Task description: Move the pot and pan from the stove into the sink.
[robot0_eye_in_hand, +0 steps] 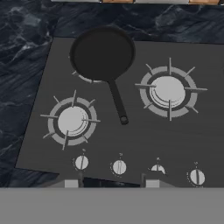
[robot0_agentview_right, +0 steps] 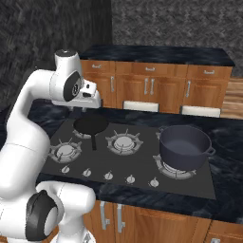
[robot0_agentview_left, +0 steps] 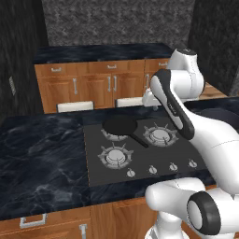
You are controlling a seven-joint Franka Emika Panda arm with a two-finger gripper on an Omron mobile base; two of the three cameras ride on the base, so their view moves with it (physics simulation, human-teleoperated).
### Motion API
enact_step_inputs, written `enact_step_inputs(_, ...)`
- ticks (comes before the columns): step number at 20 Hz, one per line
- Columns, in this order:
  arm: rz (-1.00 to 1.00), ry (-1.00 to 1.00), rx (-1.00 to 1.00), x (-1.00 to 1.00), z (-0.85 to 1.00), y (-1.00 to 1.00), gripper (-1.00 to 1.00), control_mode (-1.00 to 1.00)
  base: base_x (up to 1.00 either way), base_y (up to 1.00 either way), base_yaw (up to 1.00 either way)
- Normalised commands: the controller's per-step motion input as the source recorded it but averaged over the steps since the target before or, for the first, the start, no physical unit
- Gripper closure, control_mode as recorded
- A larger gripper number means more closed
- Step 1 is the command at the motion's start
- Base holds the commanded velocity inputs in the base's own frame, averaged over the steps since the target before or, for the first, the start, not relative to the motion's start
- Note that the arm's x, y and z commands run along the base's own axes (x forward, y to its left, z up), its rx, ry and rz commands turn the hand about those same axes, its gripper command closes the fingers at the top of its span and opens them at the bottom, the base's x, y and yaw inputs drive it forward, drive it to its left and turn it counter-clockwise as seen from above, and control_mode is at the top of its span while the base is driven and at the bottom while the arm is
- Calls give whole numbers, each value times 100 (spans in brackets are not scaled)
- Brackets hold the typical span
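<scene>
Knobs ran along the near edge of the stove, and just above them the hand hung with its two tips parted and nothing between them. Beyond, the pan sat on the far-left burner, its long straight handle reaching back toward the knobs. That pan looked stiff, shallow and fairly light, though front-heavy if lifted by the handle's end; a hold near the bowl seemed the steadier bet. Over on the right, the pot stood upright on the near-right burner, deep and thick-walled, probably heavy. Its rim or a loop handle seemed the only places narrow enough to pinch. Both were on the stove, neither yet moved.
</scene>
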Motion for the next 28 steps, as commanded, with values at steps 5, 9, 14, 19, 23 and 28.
enact_step_inputs(5, 0, 0, 0, -1, -4, 0, -100, -100, 0, 0, 0)
enact_step_inputs(9, 1, 0, 0, 0, -11, 0, -100, -100, 0, 0, 0)
enact_step_inputs(14, 6, 0, 0, 0, -30, 0, -100, -100, 0, 0, 0)
enact_step_inputs(19, 8, 0, 0, 6, -35, 0, -100, -100, 0, 0, 0)
enact_step_inputs(23, 7, -1, -1, 21, -40, 0, -100, -100, 0, 0, 0)
enact_step_inputs(28, 6, -1, -3, 35, -44, 0, -100, -100, 0, 0, 0)
